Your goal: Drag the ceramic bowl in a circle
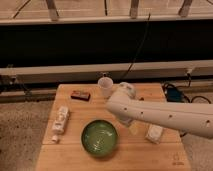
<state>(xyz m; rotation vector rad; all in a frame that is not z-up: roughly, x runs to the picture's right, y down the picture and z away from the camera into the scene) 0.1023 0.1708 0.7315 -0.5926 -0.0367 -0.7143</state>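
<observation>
The ceramic bowl (100,137) is round, shallow and glossy green with a paler centre. It sits on the wooden table (70,160) near the front, left of middle. My white arm (160,116) reaches in from the right above the table, with its rounded joint just right of and above the bowl. The gripper (133,128) shows only as a pale tip under the arm, close to the bowl's right rim. It does not touch the bowl.
A small white cup (105,86) stands at the back of the table. A dark brown bar (80,95) lies to its left. A white packet (60,121) lies at the left edge and a white object (155,133) at the right. A dark wall with rails runs behind.
</observation>
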